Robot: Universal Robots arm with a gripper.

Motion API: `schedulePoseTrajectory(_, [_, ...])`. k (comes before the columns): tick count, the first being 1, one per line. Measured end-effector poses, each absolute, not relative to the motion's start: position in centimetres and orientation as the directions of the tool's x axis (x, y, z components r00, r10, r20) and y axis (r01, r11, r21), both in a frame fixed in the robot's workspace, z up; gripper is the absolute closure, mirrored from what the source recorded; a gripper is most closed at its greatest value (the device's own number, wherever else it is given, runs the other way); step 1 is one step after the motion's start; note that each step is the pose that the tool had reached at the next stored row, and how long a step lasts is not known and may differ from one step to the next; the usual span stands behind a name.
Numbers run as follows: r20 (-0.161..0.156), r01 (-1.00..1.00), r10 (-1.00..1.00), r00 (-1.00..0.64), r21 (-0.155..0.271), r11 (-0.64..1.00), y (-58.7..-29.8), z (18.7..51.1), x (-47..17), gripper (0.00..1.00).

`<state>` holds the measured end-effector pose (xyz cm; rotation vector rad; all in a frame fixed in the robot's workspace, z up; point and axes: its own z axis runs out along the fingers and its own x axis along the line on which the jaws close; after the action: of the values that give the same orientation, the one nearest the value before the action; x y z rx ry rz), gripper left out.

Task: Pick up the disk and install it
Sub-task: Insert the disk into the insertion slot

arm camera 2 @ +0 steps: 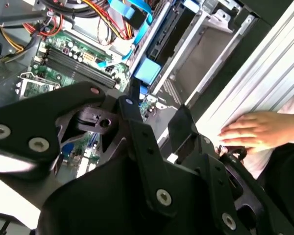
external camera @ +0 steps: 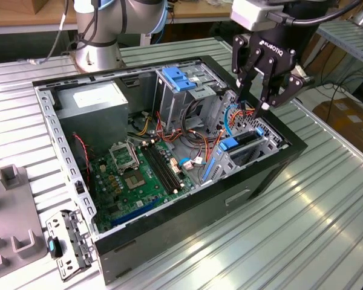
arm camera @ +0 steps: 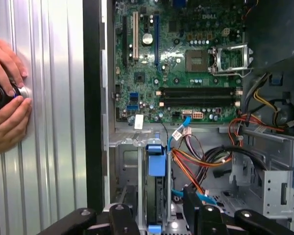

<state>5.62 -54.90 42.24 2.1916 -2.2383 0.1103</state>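
black two-finger gripper [external camera: 253,99]: part open, empty | blue-railed silver-grey metal disk [arm camera: 156,166]: likely rigid, dense, shock-sensitive | you grip its long edges

Open air around the gripper [external camera: 254,96]; cables [arm camera: 198,164] crowding the drive bay [arm camera: 128,164] below.

Blue-railed disk [arm camera: 156,164] edgewise in drive bay [arm camera: 137,161]

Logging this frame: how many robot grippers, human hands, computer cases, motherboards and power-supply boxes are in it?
Gripper: 1
Human hands: 2
Computer case: 1
Motherboard: 1
Power-supply box: 1
Total: 6
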Motion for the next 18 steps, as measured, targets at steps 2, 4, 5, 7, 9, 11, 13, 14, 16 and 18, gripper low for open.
schedulePoseTrajectory(2, [0.054, -0.999, -0.998, -0.022, -0.045, 0.020, -54.9, 41.9, 5.6, 0.49])
schedulePoseTrajectory(4, [0.054, -0.999, -0.998, -0.022, -0.045, 0.020, -54.9, 41.5, 5.6, 0.49])
schedulePoseTrajectory(5, [0.054, -0.999, -0.998, -0.022, -0.045, 0.020, -54.9, 41.3, 5.6, 0.51])
schedulePoseTrajectory(7, [0.054, -0.999, -0.998, -0.022, -0.045, 0.020, -54.9, 40.9, 5.6, 0.57])
schedulePoseTrajectory(9, [0.054, -0.999, -0.998, -0.022, -0.045, 0.020, -55.0, 40.4, 5.6, 0.70])
schedulePoseTrajectory(11, [0.054, -0.999, -0.998, -0.022, -0.045, 0.020, -55.0, 40.0, 5.6, 0.76])
schedulePoseTrajectory(13, [0.054, -0.999, -0.998, -0.022, -0.045, 0.020, -55.1, 39.6, 5.6, 0.88])
schedulePoseTrajectory(14, [0.054, -0.999, -0.998, -0.022, -0.045, 0.020, -55.2, 39.4, 5.6, 0.88])
schedulePoseTrajectory(16, [0.054, -0.999, -0.998, -0.022, -0.045, 0.020, -55.3, 38.9, 5.6, 0.89])
schedulePoseTrajectory(18, [0.054, -0.999, -0.998, -0.022, -0.045, 0.020, -55.4, 38.3, 5.7, 0.89])
